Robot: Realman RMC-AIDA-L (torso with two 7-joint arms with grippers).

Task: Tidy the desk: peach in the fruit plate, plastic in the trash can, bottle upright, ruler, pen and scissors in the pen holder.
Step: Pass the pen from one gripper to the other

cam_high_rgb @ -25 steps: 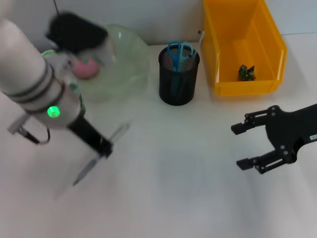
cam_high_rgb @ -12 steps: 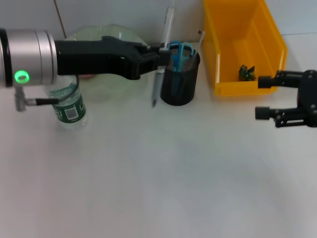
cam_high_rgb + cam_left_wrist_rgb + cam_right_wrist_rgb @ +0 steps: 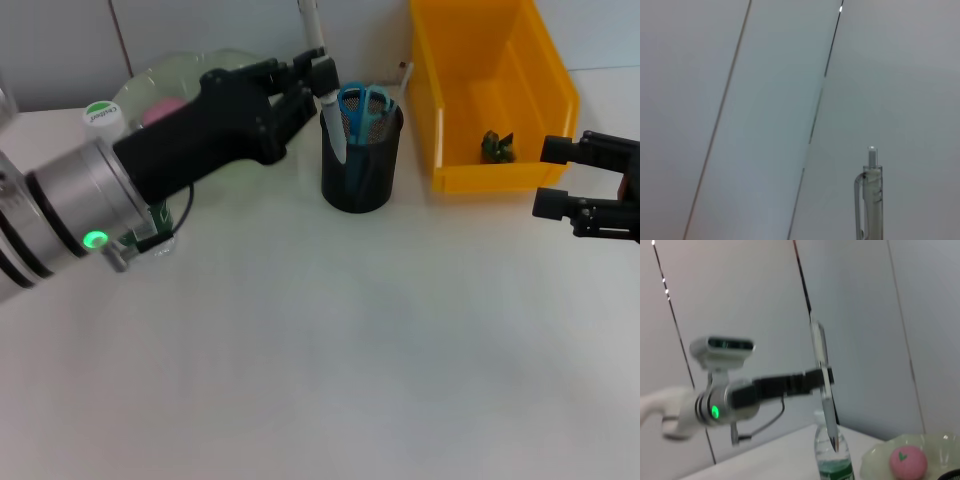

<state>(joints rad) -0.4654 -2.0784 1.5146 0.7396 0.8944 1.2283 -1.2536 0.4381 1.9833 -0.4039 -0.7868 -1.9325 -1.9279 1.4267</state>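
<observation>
My left gripper (image 3: 320, 76) is shut on a clear pen (image 3: 329, 112) and holds it nearly upright, tip down, over the near-left rim of the black mesh pen holder (image 3: 358, 178). The pen's top (image 3: 869, 192) shows against the wall. Blue-handled scissors (image 3: 363, 101) stand in the holder. A pink peach (image 3: 166, 108) lies in the glass fruit plate (image 3: 255, 172). The bottle (image 3: 833, 466) stands upright, its white cap (image 3: 100, 115) beside the plate. A green plastic scrap (image 3: 497, 147) lies in the yellow trash can (image 3: 500, 178). My right gripper (image 3: 556, 178) hovers open at the right. The ruler is out of view.
My left arm (image 3: 110, 190) stretches across the left of the desk, in front of the bottle and plate. The trash can stands right beside the pen holder. White desk surface (image 3: 350, 350) fills the foreground.
My left gripper turned the pen from a slant beside the pen holder to nearly upright, with its tip at the rim. The right gripper rose.
</observation>
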